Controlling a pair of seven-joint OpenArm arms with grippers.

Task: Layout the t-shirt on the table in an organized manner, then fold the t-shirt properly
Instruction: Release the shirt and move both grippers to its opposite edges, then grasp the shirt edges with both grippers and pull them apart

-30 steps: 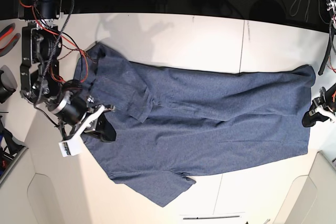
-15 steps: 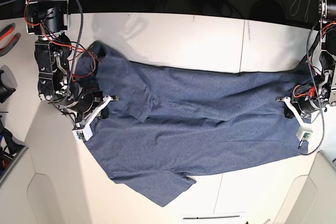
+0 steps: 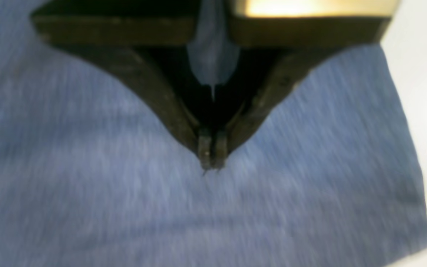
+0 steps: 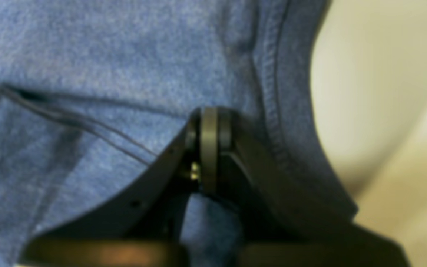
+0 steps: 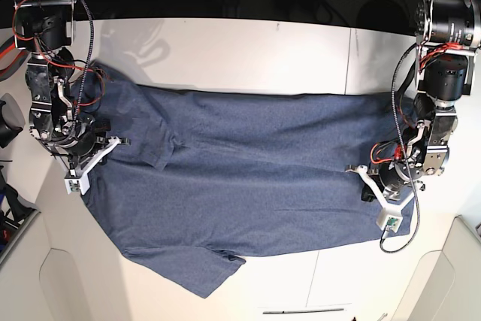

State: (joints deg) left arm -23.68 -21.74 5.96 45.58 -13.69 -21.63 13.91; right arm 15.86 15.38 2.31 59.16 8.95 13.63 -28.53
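T-shirt: the navy t-shirt (image 5: 255,178) lies spread lengthwise across the off-white counter (image 5: 248,50), stretched between the two claws, plain side up with no lettering showing.
Right claw: the right claw (image 5: 84,157) sits over the collar end, its tips pressed together; the wrist view shows the stitched hem (image 4: 272,111) just beside the tips, and whether any cloth is caught between them cannot be told.
Left claw: the left claw (image 5: 373,186) is low over the bottom hem end, tips pressed together with fabric all around them and the shirt's corner (image 3: 417,230) off to one side; a pinch cannot be confirmed.
Sleeves: one sleeve (image 5: 199,272) splays out below the body on the right claw's side; the other (image 5: 161,144) lies folded over the chest, near the right claw.
Why so placed: one claw at each end looks like a lengthwise pull to flatten the cloth before folding.
Change from earlier: half a second ago the shirt sat skewed, with the left claw out at the far hem; now the body lies straighter, the right claw has shifted outward and the left claw has come inward over the cloth.
Stage: laying out appears nearly done; folding not yet begun.
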